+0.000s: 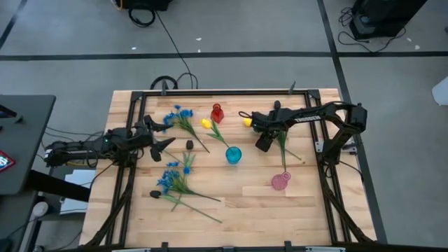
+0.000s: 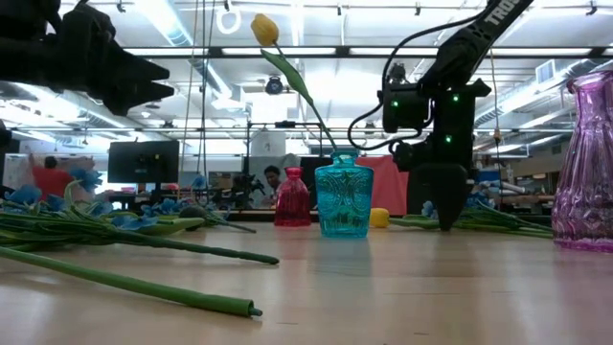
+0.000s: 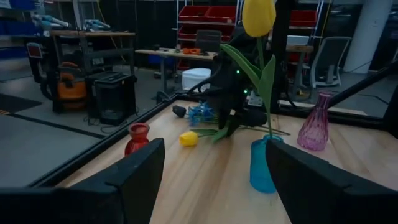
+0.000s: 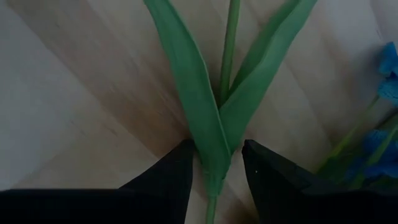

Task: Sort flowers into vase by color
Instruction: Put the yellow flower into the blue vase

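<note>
A yellow tulip (image 1: 247,122) lies flat on the table, its stem (image 4: 229,50) running toward the right edge. My right gripper (image 4: 216,146) points down over it, open. Its fingertips are at the tabletop on either side of the stem, where two leaves meet. A second yellow tulip (image 2: 265,29) stands with its stem in the teal vase (image 1: 233,155). My left gripper (image 1: 164,143) hovers open above the table's left side, facing the teal vase (image 3: 262,165). Blue sprays (image 1: 171,180) and a dark bloom (image 1: 189,145) lie on the table.
A red vase (image 1: 217,113) stands near the far edge and a pink vase (image 1: 280,182) toward the near right. More blue flowers (image 1: 180,115) lie at the far left. Long green stems (image 2: 134,283) stretch across the near left of the table.
</note>
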You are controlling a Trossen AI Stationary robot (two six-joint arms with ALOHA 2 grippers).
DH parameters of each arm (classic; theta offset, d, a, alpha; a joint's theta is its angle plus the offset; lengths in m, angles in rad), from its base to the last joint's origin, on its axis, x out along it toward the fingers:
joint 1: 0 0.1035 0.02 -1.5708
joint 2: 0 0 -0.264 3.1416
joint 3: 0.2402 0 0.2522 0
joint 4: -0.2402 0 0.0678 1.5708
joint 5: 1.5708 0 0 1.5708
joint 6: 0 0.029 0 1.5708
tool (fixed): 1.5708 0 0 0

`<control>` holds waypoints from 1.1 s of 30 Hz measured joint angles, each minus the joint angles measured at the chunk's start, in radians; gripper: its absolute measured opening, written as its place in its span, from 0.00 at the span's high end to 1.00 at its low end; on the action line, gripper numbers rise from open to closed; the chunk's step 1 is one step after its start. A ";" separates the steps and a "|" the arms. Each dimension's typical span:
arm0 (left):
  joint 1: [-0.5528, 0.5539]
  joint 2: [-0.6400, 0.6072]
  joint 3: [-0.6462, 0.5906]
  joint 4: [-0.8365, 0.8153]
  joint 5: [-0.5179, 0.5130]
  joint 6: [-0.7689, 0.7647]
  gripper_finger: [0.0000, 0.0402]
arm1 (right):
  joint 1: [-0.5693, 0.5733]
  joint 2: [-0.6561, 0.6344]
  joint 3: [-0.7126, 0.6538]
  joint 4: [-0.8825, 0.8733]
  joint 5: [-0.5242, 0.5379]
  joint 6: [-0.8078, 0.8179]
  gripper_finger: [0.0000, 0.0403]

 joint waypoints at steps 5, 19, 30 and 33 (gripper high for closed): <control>0.000 0.000 0.000 -0.002 0.029 0.000 0.29 | -0.018 0.000 0.000 -0.001 -0.036 0.003 0.62; 0.000 0.000 0.000 0.016 0.076 -0.023 0.29 | -0.017 0.002 0.000 -0.001 -0.055 0.027 0.79; 0.000 0.000 0.000 0.022 0.089 -0.023 0.29 | -0.018 0.002 0.000 -0.012 -0.068 0.061 0.94; 0.000 0.000 0.000 0.021 0.089 -0.025 0.29 | -0.019 0.001 0.011 -0.023 -0.075 0.056 0.94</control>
